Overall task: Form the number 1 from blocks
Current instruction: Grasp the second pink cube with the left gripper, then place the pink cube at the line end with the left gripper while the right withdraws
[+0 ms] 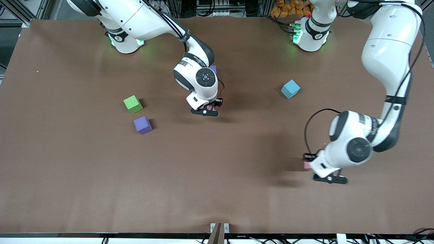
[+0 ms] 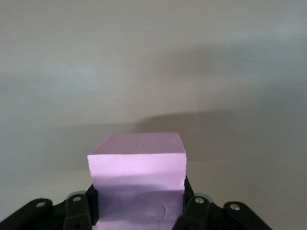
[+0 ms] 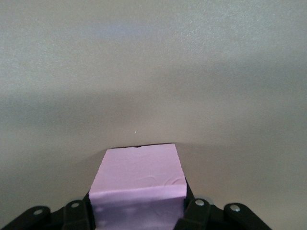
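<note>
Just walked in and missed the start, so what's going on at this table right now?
Two robot arms are sorting foam cubes. The left claw is shut on a pink cube over the table at its own end. The right claw is shut on a second pink cube near the middle. A purple cube, a green cube and a light blue cube sit loose on the table. Another purple cube peeks out from under the right arm. No numeral has formed yet.
</note>
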